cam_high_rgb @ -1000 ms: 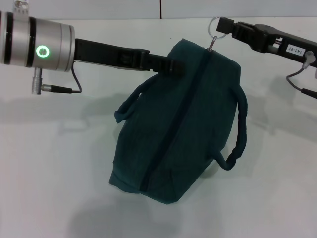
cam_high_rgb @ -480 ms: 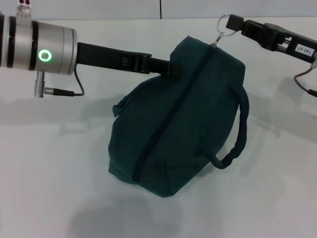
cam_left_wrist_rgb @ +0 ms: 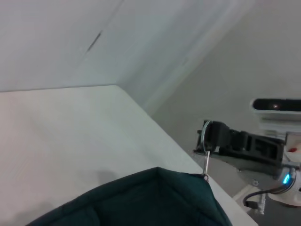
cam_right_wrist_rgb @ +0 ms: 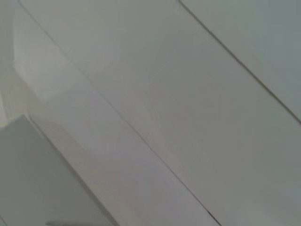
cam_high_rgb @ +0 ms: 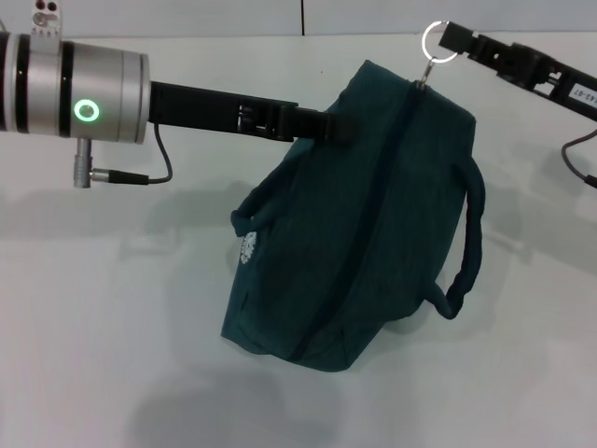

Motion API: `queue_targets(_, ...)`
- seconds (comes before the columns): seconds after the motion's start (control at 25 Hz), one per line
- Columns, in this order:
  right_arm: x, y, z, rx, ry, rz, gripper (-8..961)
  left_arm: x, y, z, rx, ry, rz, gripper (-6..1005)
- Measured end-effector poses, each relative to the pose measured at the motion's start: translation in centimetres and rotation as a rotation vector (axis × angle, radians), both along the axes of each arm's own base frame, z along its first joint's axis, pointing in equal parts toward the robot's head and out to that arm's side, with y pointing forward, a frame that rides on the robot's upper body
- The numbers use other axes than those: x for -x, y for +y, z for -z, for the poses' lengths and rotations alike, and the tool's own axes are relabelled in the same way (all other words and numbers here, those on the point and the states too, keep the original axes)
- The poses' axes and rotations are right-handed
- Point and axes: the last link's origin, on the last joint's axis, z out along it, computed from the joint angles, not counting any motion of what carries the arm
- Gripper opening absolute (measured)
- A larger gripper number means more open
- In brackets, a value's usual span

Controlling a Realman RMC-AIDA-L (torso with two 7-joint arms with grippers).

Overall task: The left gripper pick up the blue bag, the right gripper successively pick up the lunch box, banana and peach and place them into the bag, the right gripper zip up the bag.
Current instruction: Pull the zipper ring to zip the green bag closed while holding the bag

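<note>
- Teal-blue fabric bag (cam_high_rgb: pixel 359 219), zipped, is hanging tilted above the white table (cam_high_rgb: pixel 93 327).
- Left gripper (cam_high_rgb: pixel 334 126) is closing on its upper edge.
- Right gripper (cam_high_rgb: pixel 450 39) is pinching its silver ring zipper pull (cam_high_rgb: pixel 436 43).

A plain white tabletop (cam_high_rgb: pixel 84 308) is seen across the whole head view, marked by soft grey shadows. Behind its far edge a pale wall (cam_high_rgb: pixel 187 17) is met, divided by one thin dark vertical seam (cam_high_rgb: pixel 302 17). In the right wrist view, only pale panels (cam_right_wrist_rgb: pixel 141 94) crossed by thin diagonal seams are shown.
</note>
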Motion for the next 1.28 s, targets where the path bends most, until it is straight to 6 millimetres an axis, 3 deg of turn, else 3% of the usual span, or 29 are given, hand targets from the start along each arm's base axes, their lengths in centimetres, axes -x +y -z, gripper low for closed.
queue_targets(0.72,-2.7,-1.9,0.9,0.238,0.17,0.211,69,-0.7,-1.6,0.4,0.017,-0.114,0.159,120)
queue_targets(1.28,-3.7,-2.8,-0.2,0.244,0.273,0.258,71,-0.4,-2.5,1.7,0.072,-0.108,0.186,118)
